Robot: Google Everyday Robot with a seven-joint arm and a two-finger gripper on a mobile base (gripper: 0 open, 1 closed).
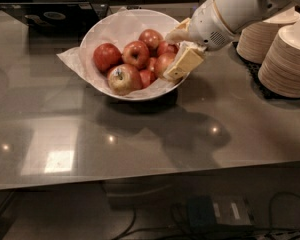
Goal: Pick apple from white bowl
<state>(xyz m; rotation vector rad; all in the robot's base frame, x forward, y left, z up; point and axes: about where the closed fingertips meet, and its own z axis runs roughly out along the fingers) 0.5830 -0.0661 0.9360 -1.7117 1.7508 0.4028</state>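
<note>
The white bowl (97, 31), lined with crumpled white paper, stands at the back middle of the grey counter and holds several apples. My gripper (173, 53) reaches in over the bowl's right rim from the upper right, on a white arm. It is down among the right-hand apples, against the large red apple with a pale yellow-green side (163, 63), whose right part is hidden behind it. A yellower apple with a dark stem pit (122, 79) lies at the front of the pile.
Two stacks of beige paper bowls (289, 59) stand on a dark mat at the right, close to my arm. A dark tray-like object (47, 15) lies at the back left. The counter's front edge (150, 176) runs below.
</note>
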